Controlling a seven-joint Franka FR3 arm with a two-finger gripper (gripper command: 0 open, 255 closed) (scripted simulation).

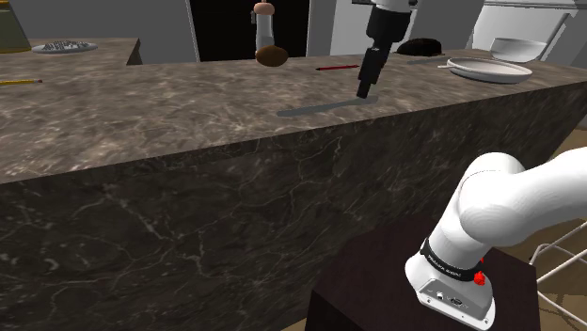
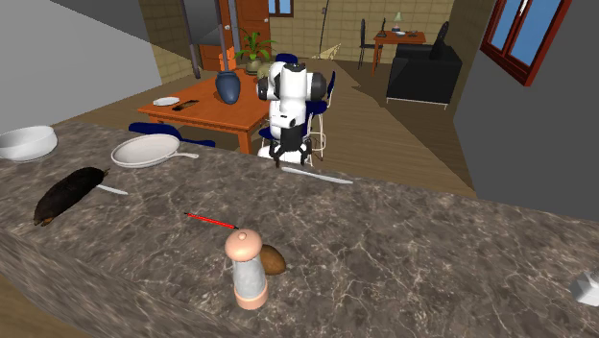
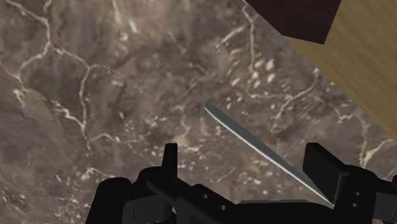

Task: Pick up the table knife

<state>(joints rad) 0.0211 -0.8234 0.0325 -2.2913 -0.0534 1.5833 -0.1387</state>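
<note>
The table knife is a slim grey blade lying flat on the dark marble counter, close to the counter's near edge. My black gripper hangs just above one end of it, pointing down. In the wrist view the knife runs slantwise between my fingers, close to one fingertip, and neither finger touches it. The gripper is open. From the second exterior view the knife lies along the far counter edge with the gripper over its left end.
A red pencil, a shaker and a brown round thing lie farther in on the counter. A white pan, a dark lumpy object and a white bowl sit to that view's left.
</note>
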